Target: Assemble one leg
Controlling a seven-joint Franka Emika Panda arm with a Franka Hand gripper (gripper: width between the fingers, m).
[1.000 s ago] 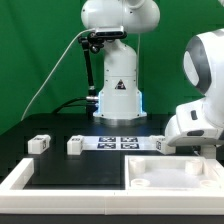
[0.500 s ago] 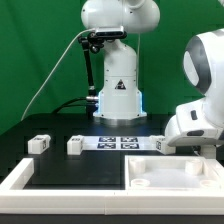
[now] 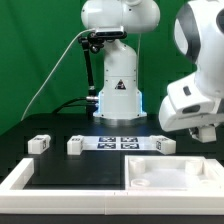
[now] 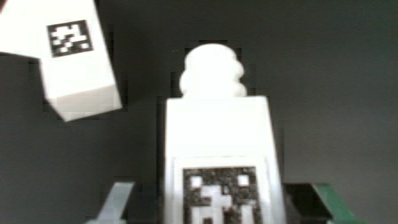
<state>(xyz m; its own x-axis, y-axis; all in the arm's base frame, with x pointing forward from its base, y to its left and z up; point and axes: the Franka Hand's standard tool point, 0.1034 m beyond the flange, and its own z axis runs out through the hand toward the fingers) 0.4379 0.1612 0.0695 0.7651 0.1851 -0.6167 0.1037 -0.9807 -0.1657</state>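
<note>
While the hand (image 4: 222, 202) seems clamped on a leg (image 4: 217, 130), a slack grip could let it twist or drop.

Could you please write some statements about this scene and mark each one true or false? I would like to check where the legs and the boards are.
1. In the exterior view, the far-left leg and the next leg sit on the exterior view's left of the marker board. True.
2. The marker board lies on top of the large white panel. False: it lies on the black table, behind the panel.
3. In the wrist view, a marked leg lies between the fingers of the gripper. True.
4. The wrist view shows only one leg. False: another leg is beside it.
</note>
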